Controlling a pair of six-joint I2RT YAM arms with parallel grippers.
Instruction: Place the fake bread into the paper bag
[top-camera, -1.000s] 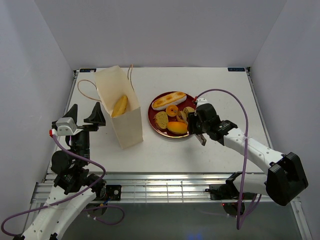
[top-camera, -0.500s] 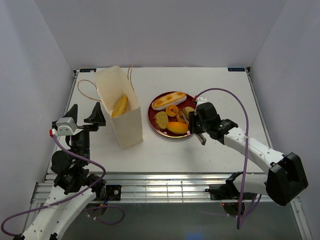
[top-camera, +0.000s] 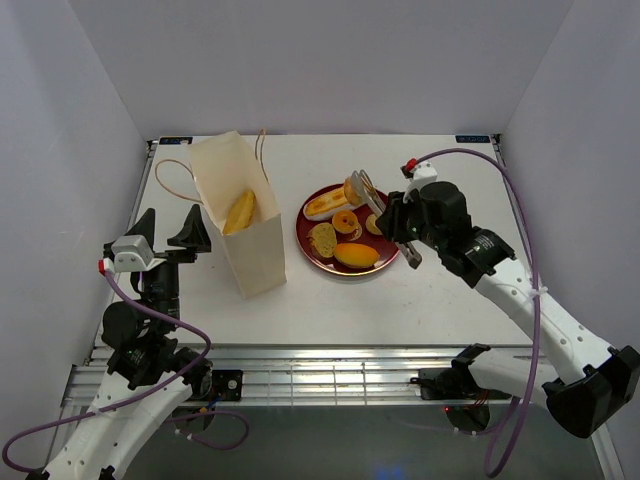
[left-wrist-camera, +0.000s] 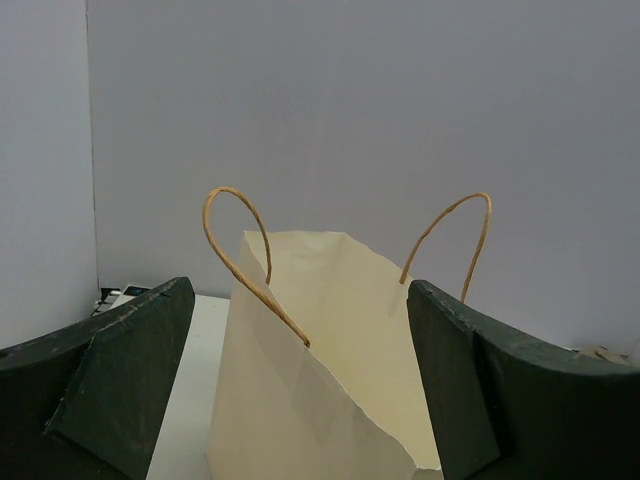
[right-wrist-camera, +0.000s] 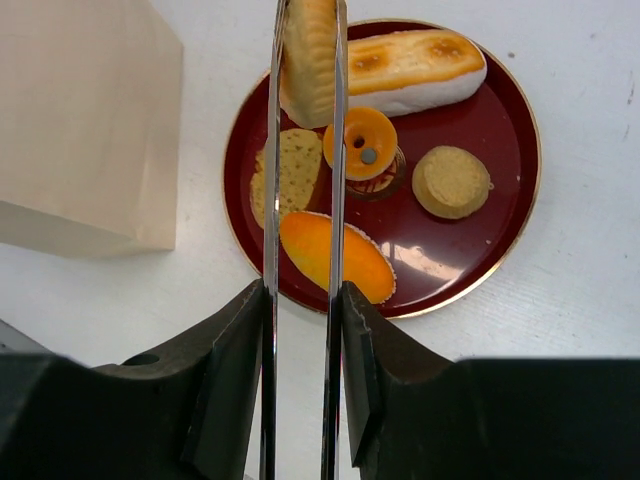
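**Bread piece (right-wrist-camera: 308, 60) hanging over the plate in the right gripper's tongs**

The right gripper (top-camera: 360, 192) is pinching a golden-brown bread piece on edge between the tips of metal tongs (right-wrist-camera: 272, 250). It is holding the piece up over the dark-red plate (top-camera: 301, 236), close to the baguette (top-camera: 335, 204).

On the plate, the baguette is lying along the far side. A ring donut (right-wrist-camera: 361, 142) is sitting near the middle, with a speckled slice (right-wrist-camera: 285, 172) on the side toward the bag. An orange oval roll (right-wrist-camera: 335, 255) is lying along the near rim, and a small tan disc (right-wrist-camera: 451, 181) is resting toward the right.

The paper bag (top-camera: 255, 250) is standing upright just left of the plate. Its mouth is open and its brown cord handles are sticking out, and a yellow roll (top-camera: 240, 212) is showing inside it.

The left gripper (top-camera: 168, 232) is hovering near the front left corner with its dark jaws spread wide. It is touching nothing and facing the bag.

Everything is sitting on a white table (top-camera: 330, 300). Plain pale walls (top-camera: 320, 60) are closing it in at the back and on both sides. Metal rails (top-camera: 330, 365) are running along the near edge by the arm bases, and purple cables are looping off both arms.
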